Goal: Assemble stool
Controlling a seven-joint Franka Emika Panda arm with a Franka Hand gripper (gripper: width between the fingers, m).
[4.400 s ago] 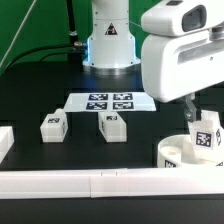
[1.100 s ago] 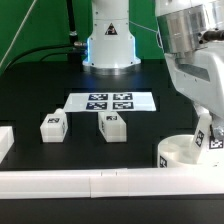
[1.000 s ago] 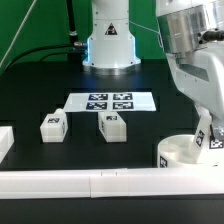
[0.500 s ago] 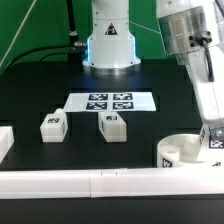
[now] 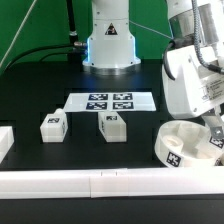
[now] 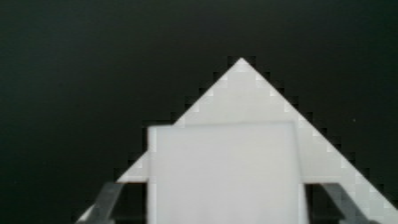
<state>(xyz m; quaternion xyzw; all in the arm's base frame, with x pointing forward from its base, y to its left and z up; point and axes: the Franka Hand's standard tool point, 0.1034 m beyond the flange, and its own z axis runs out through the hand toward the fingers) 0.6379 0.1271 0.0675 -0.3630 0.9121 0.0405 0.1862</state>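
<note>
The white seat drum (image 5: 183,146) stands at the exterior view's right, close to the front rail, open side up. My gripper (image 5: 213,130) is at the drum's right rim, shut on a white stool leg (image 5: 214,143) that reaches down into the drum. In the wrist view the leg (image 6: 222,160) fills the space between my fingers (image 6: 118,200), and my gripper (image 6: 228,208) closes round it. Two more tagged legs (image 5: 53,125) (image 5: 113,126) lie on the black table, left of the drum. The arm hides part of the drum's right side.
The marker board (image 5: 110,101) lies flat behind the two loose legs. A long white rail (image 5: 100,183) runs along the table's front edge. A white block (image 5: 5,140) sits at the exterior view's left edge. The robot base (image 5: 108,45) stands at the back.
My gripper has closed on the leg, at the drum's right rim. The arm has swung over, and the drum's open inside and side tag now show more.
</note>
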